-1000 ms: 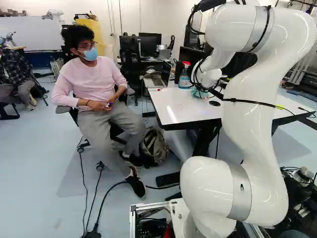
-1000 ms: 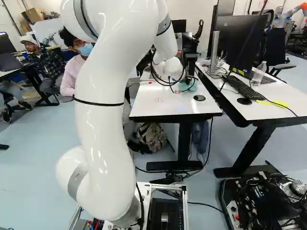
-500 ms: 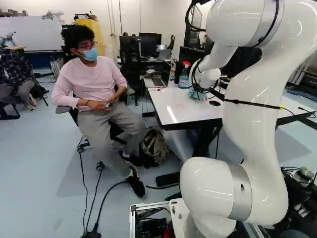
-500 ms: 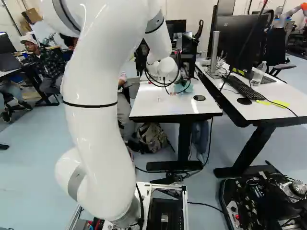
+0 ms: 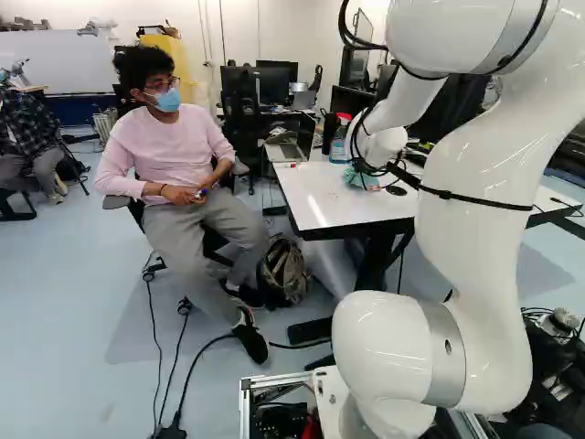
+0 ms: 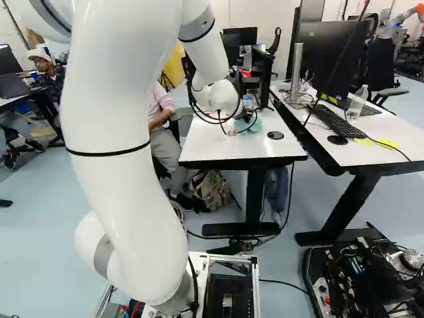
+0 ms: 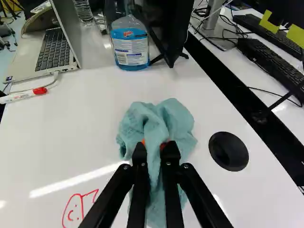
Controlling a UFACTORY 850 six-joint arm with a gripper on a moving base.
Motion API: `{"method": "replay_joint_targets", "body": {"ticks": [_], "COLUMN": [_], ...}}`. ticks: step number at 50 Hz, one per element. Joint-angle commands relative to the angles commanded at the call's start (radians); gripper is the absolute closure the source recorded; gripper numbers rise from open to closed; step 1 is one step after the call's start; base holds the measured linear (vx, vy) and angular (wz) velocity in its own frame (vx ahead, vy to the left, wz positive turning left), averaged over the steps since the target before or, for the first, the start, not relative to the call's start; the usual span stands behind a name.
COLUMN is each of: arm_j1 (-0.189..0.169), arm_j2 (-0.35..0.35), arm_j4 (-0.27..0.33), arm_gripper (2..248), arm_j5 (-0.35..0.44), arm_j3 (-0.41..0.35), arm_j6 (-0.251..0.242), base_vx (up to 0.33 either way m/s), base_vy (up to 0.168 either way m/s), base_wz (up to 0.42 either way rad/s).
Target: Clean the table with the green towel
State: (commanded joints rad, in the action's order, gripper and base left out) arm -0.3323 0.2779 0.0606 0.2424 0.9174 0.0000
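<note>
In the left base view the gripper is mostly hidden by cables and the wrist, low over the table. The wrist view shows the gripper shut on the bunched green towel, a fold of it pinched between the orange pads. The towel's rest spreads over the white tabletop ahead of and under the fingers. A red drawing is on the table beside the gripper. In the right base view the towel shows beyond the wrist.
Ahead of the towel stand a spray bottle and a monitor. A laptop and a red-capped marker lie toward one edge. A round black grommet is beside the towel. A person sits beside the table.
The arm's upper links have swung, leftward in the right base view and rightward in the left one. The wrist and towel have shifted slightly over the table, nearer the base. The base has stayed put.
</note>
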Motion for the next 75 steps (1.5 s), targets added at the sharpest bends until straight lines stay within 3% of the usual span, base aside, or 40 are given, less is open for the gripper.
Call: {"method": "replay_joint_targets", "body": {"ticks": [29, 53, 75], "arm_j1": [0.014, 0.047, 0.048], "arm_j2": [-0.117, -0.133, -0.094], "arm_j4": [0.0, 0.0, 0.0], "arm_gripper": [213, 213, 213], "arm_j5": [0.009, 0.013, 0.021], "arm_j3": [-0.135, -0.152, -0.146], "arm_j6": [0.0, 0.0, 0.0], "base_vx": [0.0, 0.0, 0.0], "base_vy": [0.0, 0.0, 0.0], "base_wz": [0.0, 0.0, 0.0]}}
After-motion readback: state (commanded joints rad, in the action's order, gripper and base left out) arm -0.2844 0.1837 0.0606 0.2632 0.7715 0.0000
